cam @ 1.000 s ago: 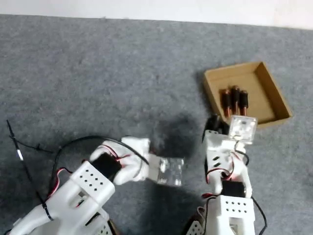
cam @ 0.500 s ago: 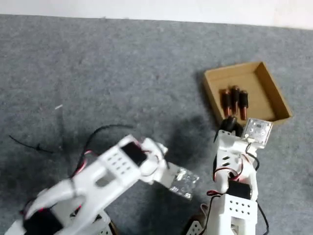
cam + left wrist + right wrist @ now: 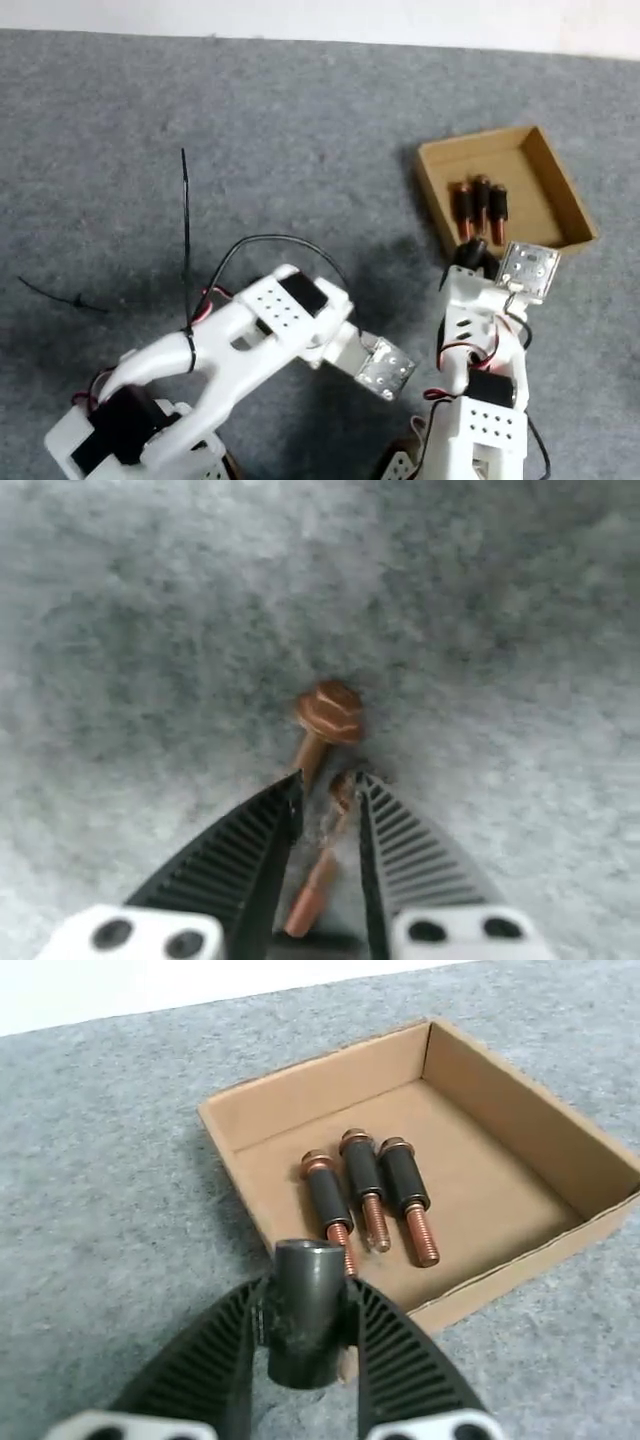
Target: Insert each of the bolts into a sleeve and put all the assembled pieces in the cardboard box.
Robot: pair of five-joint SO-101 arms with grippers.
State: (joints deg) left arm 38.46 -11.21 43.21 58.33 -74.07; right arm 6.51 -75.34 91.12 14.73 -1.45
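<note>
Copper bolt (image 3: 326, 715) sits btwn left gripper (image 3: 328, 783) jaws, not yet clamped; we see axis along jaws, head fwd. Right gripper (image 3: 307, 1295) clamps black sleeve (image 3: 303, 1332), bore toward cardboard box (image 3: 300, 1095).

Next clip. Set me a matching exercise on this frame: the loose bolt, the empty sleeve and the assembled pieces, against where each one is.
1. bolt
2. empty sleeve
3. three assembled pieces

A. lying in the cardboard box
B. held in the right gripper
C. between the open jaws of the left gripper

Pairs: 1-C, 2-B, 3-A.
</note>
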